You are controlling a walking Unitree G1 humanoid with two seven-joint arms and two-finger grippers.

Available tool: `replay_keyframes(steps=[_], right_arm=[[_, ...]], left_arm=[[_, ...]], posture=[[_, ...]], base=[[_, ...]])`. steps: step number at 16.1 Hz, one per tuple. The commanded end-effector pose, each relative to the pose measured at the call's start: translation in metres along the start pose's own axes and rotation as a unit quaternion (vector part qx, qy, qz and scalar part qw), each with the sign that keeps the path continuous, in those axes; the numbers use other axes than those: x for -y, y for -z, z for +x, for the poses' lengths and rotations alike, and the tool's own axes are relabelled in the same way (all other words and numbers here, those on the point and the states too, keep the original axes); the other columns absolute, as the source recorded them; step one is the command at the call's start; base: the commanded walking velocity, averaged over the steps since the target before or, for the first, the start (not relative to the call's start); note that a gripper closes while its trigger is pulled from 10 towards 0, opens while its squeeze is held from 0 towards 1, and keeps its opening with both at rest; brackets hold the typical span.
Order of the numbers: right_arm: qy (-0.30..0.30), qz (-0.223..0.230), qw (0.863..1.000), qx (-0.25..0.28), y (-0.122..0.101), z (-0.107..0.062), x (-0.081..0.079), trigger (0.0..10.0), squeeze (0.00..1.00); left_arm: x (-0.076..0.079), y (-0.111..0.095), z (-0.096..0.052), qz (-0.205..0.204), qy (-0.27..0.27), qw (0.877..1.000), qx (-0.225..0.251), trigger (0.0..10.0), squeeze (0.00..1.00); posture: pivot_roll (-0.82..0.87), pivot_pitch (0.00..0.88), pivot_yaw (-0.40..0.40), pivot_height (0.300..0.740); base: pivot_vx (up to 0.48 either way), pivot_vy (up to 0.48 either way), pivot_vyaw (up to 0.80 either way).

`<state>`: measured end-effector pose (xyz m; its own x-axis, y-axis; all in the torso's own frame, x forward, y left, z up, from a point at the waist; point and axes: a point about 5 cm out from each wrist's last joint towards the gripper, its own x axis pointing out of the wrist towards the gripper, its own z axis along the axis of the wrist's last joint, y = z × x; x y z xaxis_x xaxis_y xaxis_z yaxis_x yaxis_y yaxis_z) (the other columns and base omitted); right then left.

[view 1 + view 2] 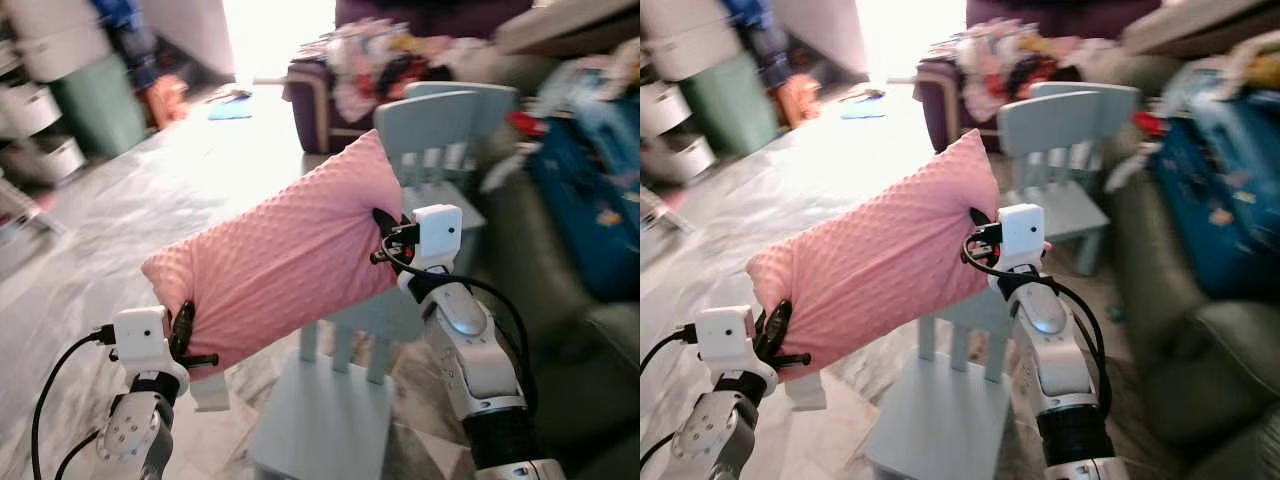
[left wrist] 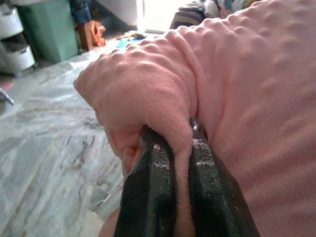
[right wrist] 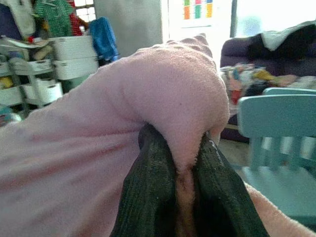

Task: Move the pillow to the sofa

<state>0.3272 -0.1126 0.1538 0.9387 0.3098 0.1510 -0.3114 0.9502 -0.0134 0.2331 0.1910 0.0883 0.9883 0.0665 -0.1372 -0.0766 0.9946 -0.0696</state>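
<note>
Left eye view, room: a pale marbled stone floor (image 1: 150, 210) runs back to a bright, washed-out doorway; white storage drawers and a green bin stand far off on the robot's left, all blurred.
Sofa: a dark grey-green upholstered sofa (image 1: 560, 300) fills the robot's right side, with blue clutter heaped on it; a second, purple couch piled with clothes (image 1: 340, 90) sits further back.
Pillow: the pink dimpled fleece pillow (image 1: 285, 255) is held up in the air in front of the robot, slanting upward from its left to its right, clear of the floor and of the sofa.
Chairs: three small pale blue wooden chairs (image 1: 440, 140) stand beneath and behind the pillow, between the robot and the sofa.
Left claw: the left claw (image 2: 173, 163) is pinched tight on a fold of fleece at the pillow's lower corner.
Right claw: the right claw (image 3: 185, 163) is likewise clamped on a bunch of fabric at the raised corner.
Progress: the pillow is picked up and held by both arms; I judge that the carry to the sofa and the setting down are left to do.
Hard to make out: motion blur softens the whole room; the clutter hides much of the sofa seat, so a free spot cannot be judged.
</note>
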Motion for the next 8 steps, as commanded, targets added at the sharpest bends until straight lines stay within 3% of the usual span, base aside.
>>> replay_keyframes(steps=[1, 4, 6, 7, 8], right_arm=[[0.009, -0.001, 1.0, 0.019, -0.0086, 0.0008, 0.0041, 0.0, 0.0], [0.009, -0.002, 1.0, 0.018, -0.0084, 0.0005, 0.0047, 0.0, 0.0], [0.007, -0.004, 1.0, 0.013, -0.0075, 0.0007, 0.0046, 0.0, 0.0], [0.006, -0.005, 1.0, 0.01, -0.007, 0.0007, 0.0048, 0.0, 0.0], [0.005, -0.01, 1.0, 0.005, -0.0064, 0.0002, 0.0053, 4.3, 0.0]], left_arm=[[-0.0087, -0.0028, 0.0017, 0.011, -0.021, 1.0, -0.004, 10.0, 0.0], [-0.0094, -0.0025, 0.004, 0.019, -0.037, 0.999, -0.017, 10.0, 0.0], [-0.0087, -0.006, 0.0056, -0.011, -0.038, 0.999, -0.025, 10.0, 0.0], [-0.0097, -0.0077, 0.0066, -0.047, -0.042, 0.998, -0.026, 10.0, 0.0], [-0.0105, -0.0104, 0.0067, -0.057, -0.04, 0.997, -0.018, 10.0, 0.0]], posture=[[-0.16, 0.0, 0.091, 0.74], [-0.16, 0.0, 0.088, 0.74], [-0.16, 0.0, 0.083, 0.74], [-0.17, 0.0, 0.081, 0.74], [-0.17, 0.0, 0.079, 0.74]], base=[[0.0, 0.0, 0.0], [0.0, 0.0, 0.0], [0.0, 0.0, 0.0], [0.0, 0.0, 0.0], [0.0, 0.0, 0.0]])
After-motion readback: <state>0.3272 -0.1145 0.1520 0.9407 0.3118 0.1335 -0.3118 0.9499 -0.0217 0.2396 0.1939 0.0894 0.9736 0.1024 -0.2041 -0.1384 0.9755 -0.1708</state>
